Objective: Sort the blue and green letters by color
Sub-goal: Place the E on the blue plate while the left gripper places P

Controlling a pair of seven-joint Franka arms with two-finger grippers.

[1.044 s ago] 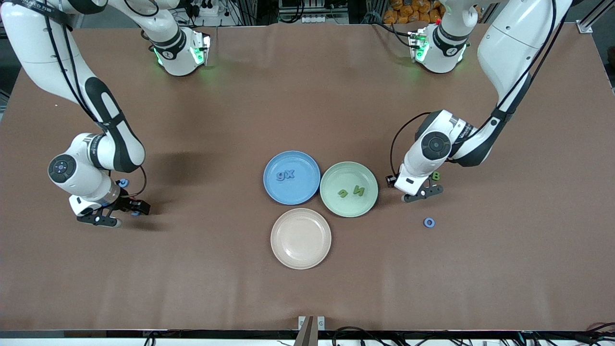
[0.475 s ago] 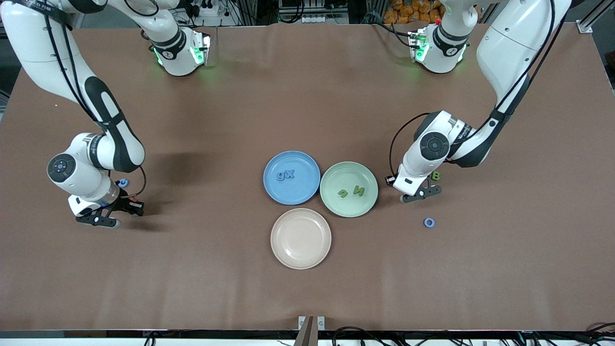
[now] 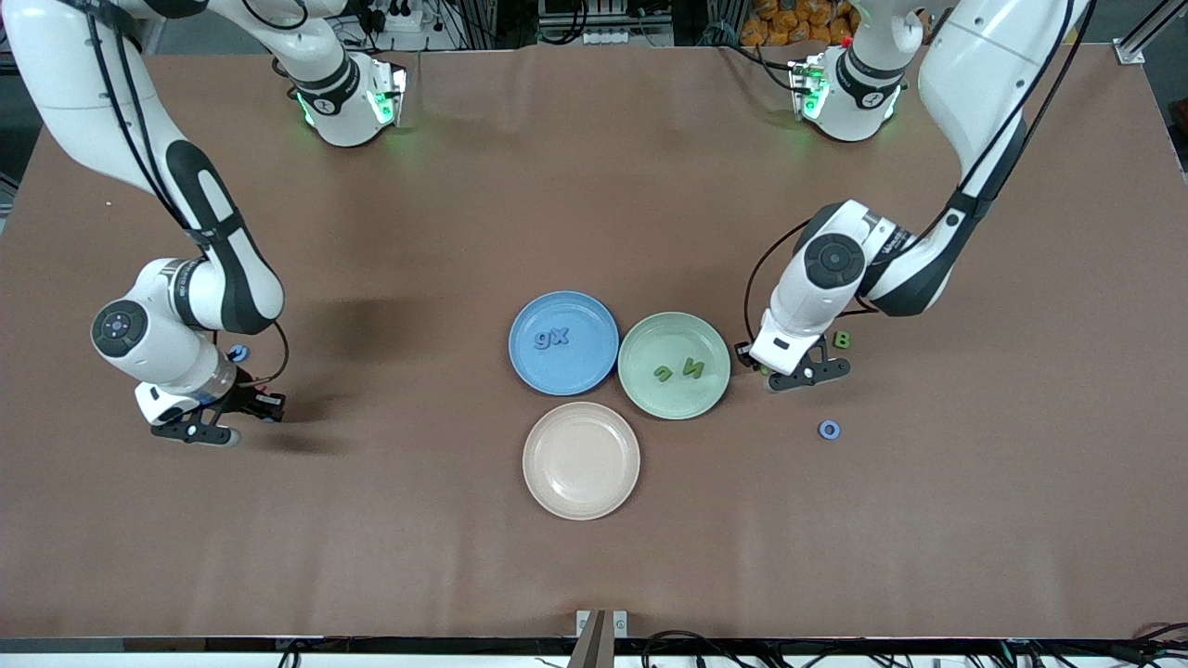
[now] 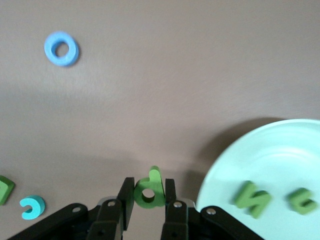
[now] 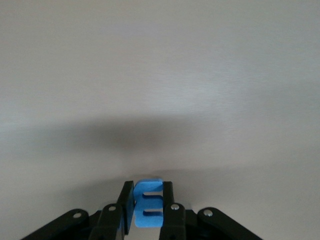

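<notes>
From my console I take the green plate (image 3: 675,397) as my landmark. My left gripper (image 3: 798,373) hangs low over the table just beside that plate, toward the left arm's end, and in the left wrist view its fingers (image 4: 126,199) are clamped on a green letter (image 4: 149,190) (it reads like a "d" or "b", I cannot tell which). Two more green letters (image 3: 679,370) lie flat in the green plate. A green B (image 3: 842,340) sits on the table beside the left gripper, farther from the green plate than the gripper is. A blue O ring (image 3: 829,429) lies on the table, nearer the front camera than the green plate and toward the left arm's end.

The blue plate (image 3: 563,378) touches the green plate on the right arm's side, with blue letters g and x (image 3: 551,338) in it. The beige plate (image 3: 581,492) sits nearer the camera than both.

My right gripper (image 3: 206,419) is well apart from the green plate, toward the right arm's end, pinching a blue letter (image 5: 148,202). Another blue letter (image 3: 238,353) lies beside that wrist.
</notes>
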